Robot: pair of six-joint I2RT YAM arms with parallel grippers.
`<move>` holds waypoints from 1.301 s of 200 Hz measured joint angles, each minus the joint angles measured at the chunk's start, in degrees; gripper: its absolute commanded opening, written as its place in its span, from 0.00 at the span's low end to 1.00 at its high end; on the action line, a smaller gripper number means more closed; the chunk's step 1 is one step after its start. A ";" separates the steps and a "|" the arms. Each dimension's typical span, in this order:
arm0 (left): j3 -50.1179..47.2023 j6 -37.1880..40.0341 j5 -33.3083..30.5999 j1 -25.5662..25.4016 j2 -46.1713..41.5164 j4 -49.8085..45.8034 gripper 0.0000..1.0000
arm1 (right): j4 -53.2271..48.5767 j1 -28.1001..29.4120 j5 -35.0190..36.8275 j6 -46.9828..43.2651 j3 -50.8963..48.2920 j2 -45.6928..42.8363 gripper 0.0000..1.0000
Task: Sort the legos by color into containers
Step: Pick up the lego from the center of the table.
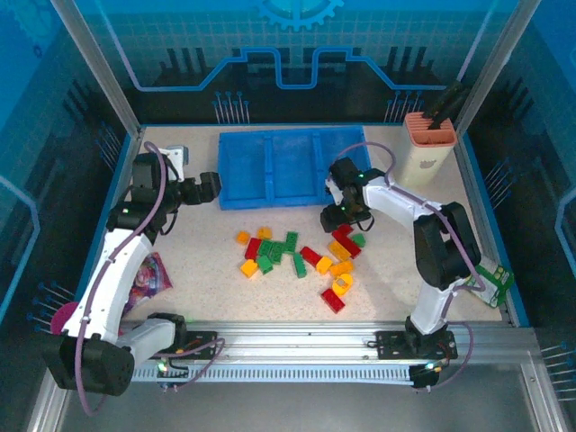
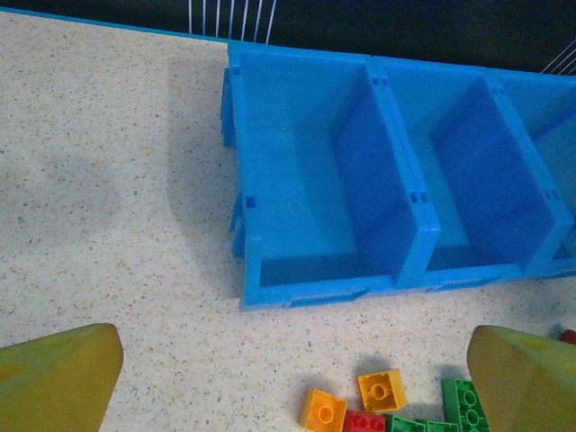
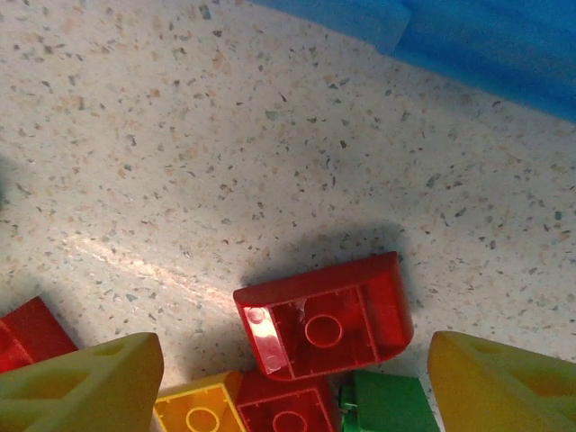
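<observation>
R gripper (image 3: 290,371): jaws open, straddling upturned red lego (image 3: 324,328) near tray (image 1: 270,203) front-right corner. Centre first, descend, pinch that one only; neighbours crowd it. L gripper (image 1: 210,187): open, empty, by tray's front-left corner.
</observation>
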 measured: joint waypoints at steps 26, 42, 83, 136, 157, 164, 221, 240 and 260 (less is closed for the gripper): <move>0.00 0.00 0.00 0.00 0.00 0.00 1.00 | -0.04 0.00 0.28 0.11 0.00 1.86 0.85; 0.00 0.00 0.00 0.00 0.00 0.00 0.99 | -0.04 0.00 0.39 -0.13 0.00 2.64 0.87; 0.00 -0.02 0.02 0.00 0.00 0.00 0.99 | 0.00 0.00 2.25 -0.37 0.02 5.11 0.89; 0.00 -0.02 -0.02 0.00 -0.02 0.00 0.99 | -0.11 0.02 3.23 -0.81 0.81 8.09 0.81; 0.00 -0.02 -0.02 0.00 -0.02 0.00 1.00 | -0.11 0.11 2.71 -1.03 0.94 8.15 0.68; 0.00 -0.02 -0.02 0.00 -0.02 0.00 0.99 | -0.15 0.13 2.69 -1.22 1.03 8.26 0.63; 0.00 -0.02 -0.02 0.00 -0.02 0.00 1.00 | -1.40 0.15 2.78 -1.84 1.97 8.41 0.54; 0.00 -0.02 -0.02 0.00 -0.02 0.02 1.00 | -2.38 -0.11 3.69 -1.86 2.78 8.41 0.54; 0.00 -0.02 -0.02 0.00 -0.02 0.02 0.99 | -4.11 -1.44 4.81 -1.88 5.44 8.15 0.54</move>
